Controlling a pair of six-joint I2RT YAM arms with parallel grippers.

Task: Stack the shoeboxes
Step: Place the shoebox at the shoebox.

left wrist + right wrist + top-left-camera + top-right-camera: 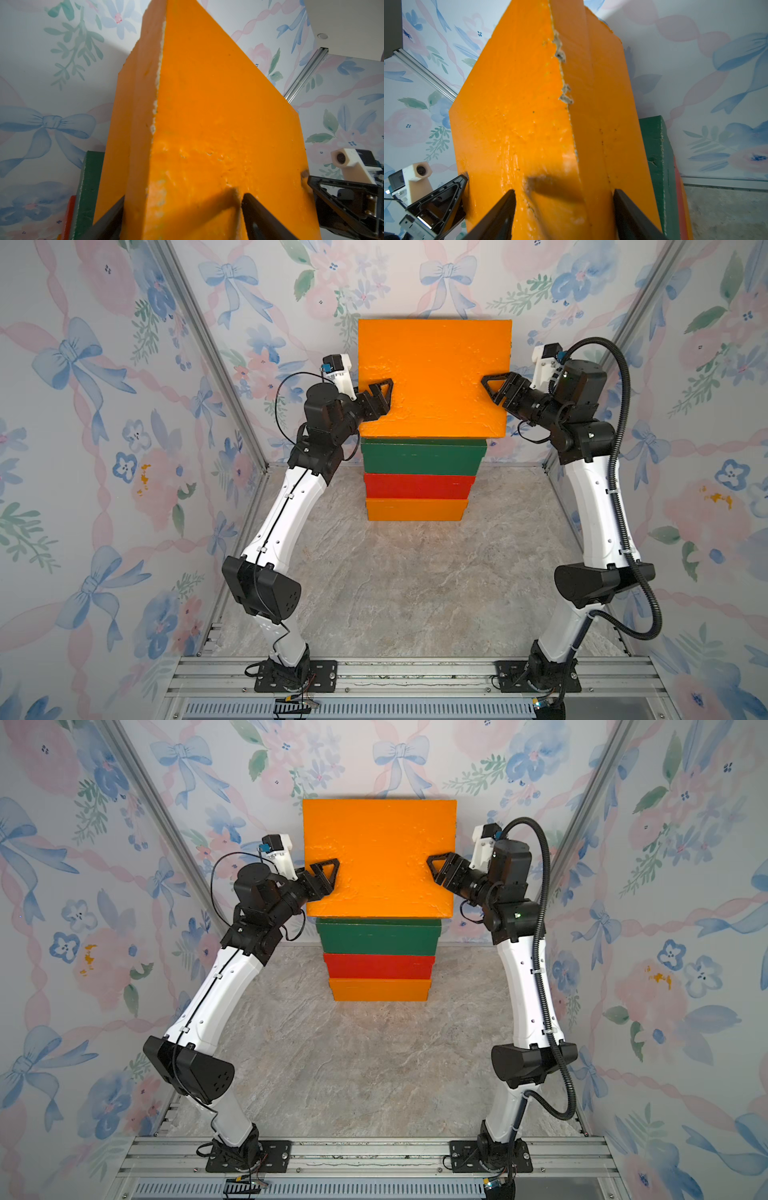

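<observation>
Showing glossy orange shoebox [434, 377], lumpy paint, chipped edges, above green shoebox [422, 458].

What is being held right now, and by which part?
The top orange box: left gripper and right gripper each clamp an opposite end, jaws across its thickness.

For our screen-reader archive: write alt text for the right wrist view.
An orange box fills the view, its near end clamped between the jaws of the right gripper. A green box is beneath it, and the left gripper holds the far end.
</observation>
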